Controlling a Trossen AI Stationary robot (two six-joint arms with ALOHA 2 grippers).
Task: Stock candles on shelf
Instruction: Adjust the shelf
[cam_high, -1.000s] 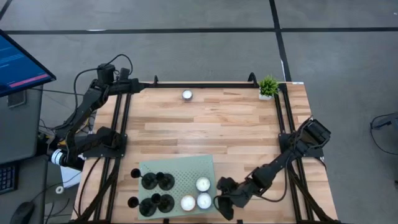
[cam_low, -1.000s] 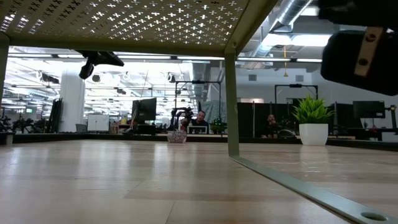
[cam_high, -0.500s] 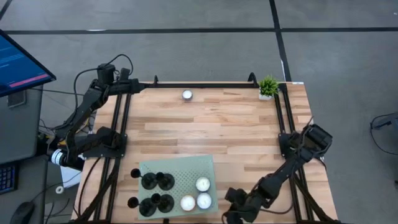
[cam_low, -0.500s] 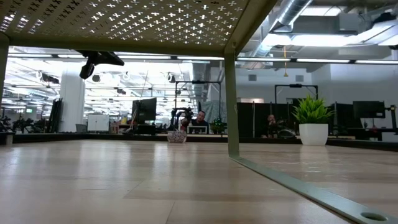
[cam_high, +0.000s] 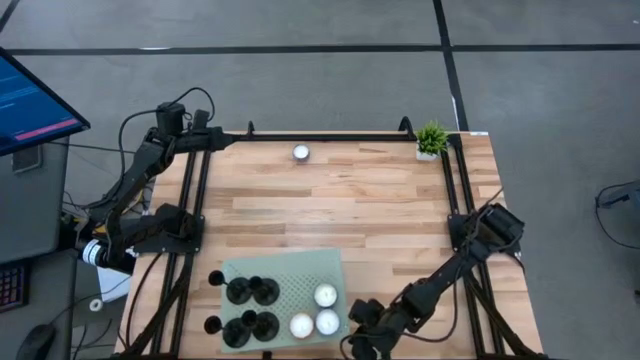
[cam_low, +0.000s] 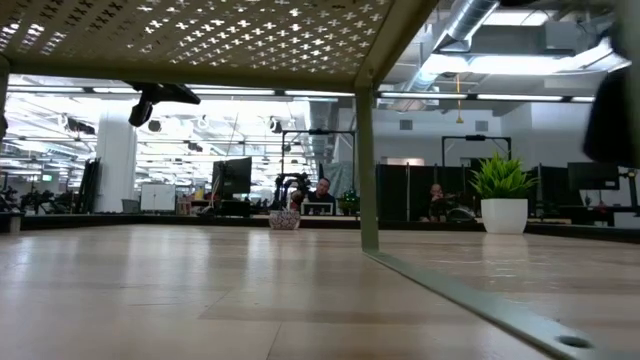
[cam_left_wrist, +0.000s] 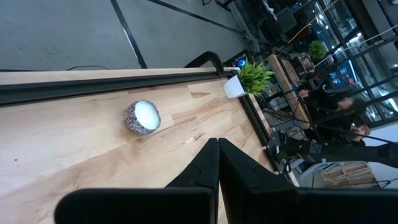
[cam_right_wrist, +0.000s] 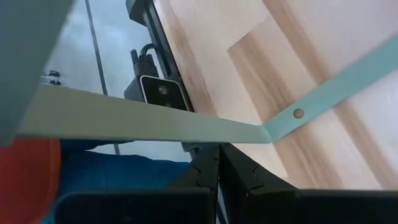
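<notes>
High view: shelf (cam_high: 285, 272) sits at the near edge of the desk (cam_high: 340, 210). Three candles (cam_high: 326, 296) lie on its right part, white tops up; black candle holders (cam_high: 251, 292) stand on its left part. A fourth candle (cam_high: 301, 153) sits alone by the far desk edge, well apart from the shelf. Potted plant (cam_high: 432, 139) at the far right corner. Right hand (cam_high: 362, 345) is low at the near edge, just beside the shelf's right end, fingers together, holding nothing. Left arm waits folded at the far left corner.

Low view: shelf seen from below, perforated top and one leg (cam_low: 367, 160); plant behind on the right.

Left wrist view: left hand (cam_left_wrist: 217, 163) pinched closed, empty; lone candle ahead on the desk.

Right wrist view: right hand fingers pressed together, empty; pale green shelf frame ahead.
</notes>
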